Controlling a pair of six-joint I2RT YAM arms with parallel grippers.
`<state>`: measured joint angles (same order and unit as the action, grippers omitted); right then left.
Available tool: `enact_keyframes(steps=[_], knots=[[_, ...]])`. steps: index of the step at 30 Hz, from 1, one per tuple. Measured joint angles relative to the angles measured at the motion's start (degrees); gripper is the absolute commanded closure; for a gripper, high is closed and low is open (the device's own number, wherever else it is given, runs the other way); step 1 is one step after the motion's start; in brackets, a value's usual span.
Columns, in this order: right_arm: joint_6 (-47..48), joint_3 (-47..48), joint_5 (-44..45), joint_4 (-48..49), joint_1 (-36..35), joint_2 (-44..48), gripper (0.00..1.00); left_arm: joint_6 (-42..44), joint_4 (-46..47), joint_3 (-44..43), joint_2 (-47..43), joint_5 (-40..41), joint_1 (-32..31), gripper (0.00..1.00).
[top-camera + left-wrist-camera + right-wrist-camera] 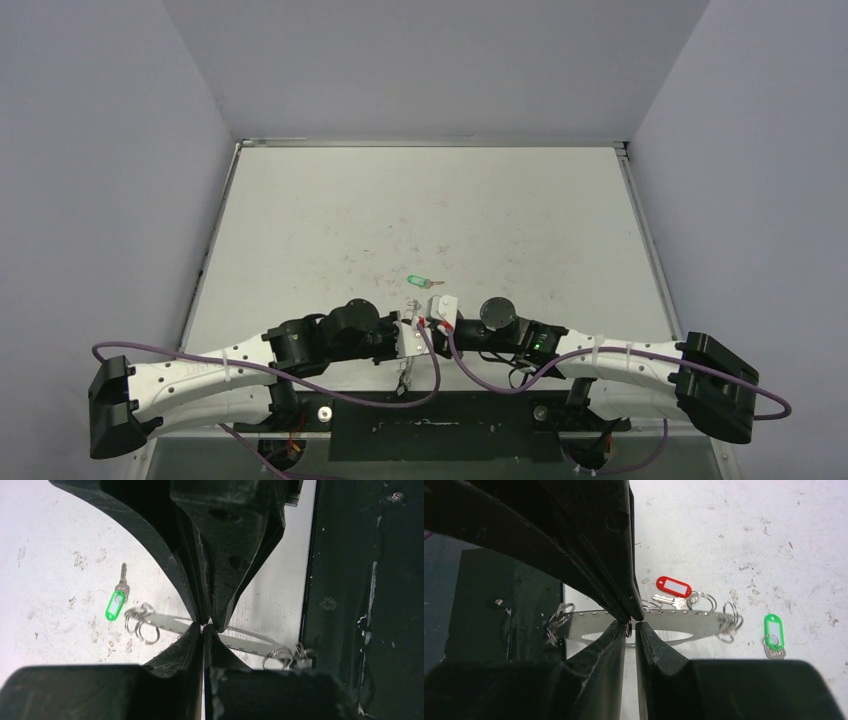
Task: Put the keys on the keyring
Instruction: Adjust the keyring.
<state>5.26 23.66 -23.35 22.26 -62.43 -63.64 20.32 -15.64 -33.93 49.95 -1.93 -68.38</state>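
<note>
The keyring (pixel 694 619), a grey band with small holes and fringed with metal rings, is held above the table between both grippers. My left gripper (pixel 204 626) is shut on its band (pixel 250 642). My right gripper (pixel 631 626) is nearly closed, with one of the keyring's small rings between its tips. The red-tagged key (pixel 673 587) lies on the table, beyond the raised band. The green-tagged key (pixel 773 630) lies loose on the table and also shows in the left wrist view (pixel 115 603) and the top view (pixel 418 280). Both grippers meet at the table's near centre (pixel 415 327).
A black mounting plate (pixel 440 425) lies along the near edge under the arm bases. Purple cables (pixel 440 365) loop from both arms near the grippers. Grey walls close in the scuffed white table (pixel 420 200) on three sides.
</note>
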Motion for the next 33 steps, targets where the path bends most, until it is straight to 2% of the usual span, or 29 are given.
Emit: enact_keyframes(steps=[5,11,12,14,15,17,23,29,33], knots=[[-0.4,-0.9,0.2,1.6,-0.3,0.0,1.0,0.0,0.1,0.0,0.0,0.0,-0.2,1.0],[-1.5,-1.3,0.2,3.6,-0.3,-0.7,1.0,0.0,0.0,0.0,-0.3,0.7,-0.2,1.0],[-1.6,-1.4,0.2,4.0,-0.3,-0.7,1.0,0.0,0.0,0.0,-0.4,0.9,-0.2,0.95],[-1.8,-1.7,0.3,4.5,-0.3,-0.7,1.0,-0.2,0.0,0.0,-0.4,1.0,-0.2,0.69],[-2.1,-1.7,0.3,4.6,-0.3,-0.7,1.0,-0.3,0.0,0.0,-0.5,1.4,-0.2,0.61],[-2.6,-1.9,0.5,4.7,-0.6,-0.7,1.0,-1.4,0.0,0.0,-1.2,3.3,0.0,0.53],[-5.7,-1.9,4.4,5.1,-0.7,-0.7,1.0,-10.1,0.6,0.9,-6.6,8.9,-0.2,0.44],[-9.1,-1.9,9.9,5.6,-0.8,-0.7,1.0,-25.8,0.3,3.0,-13.4,15.6,-0.2,0.42],[-10.7,-1.9,13.7,5.9,-1.6,-0.7,1.0,-34.0,0.4,6.0,-16.2,16.7,-0.2,0.36]])
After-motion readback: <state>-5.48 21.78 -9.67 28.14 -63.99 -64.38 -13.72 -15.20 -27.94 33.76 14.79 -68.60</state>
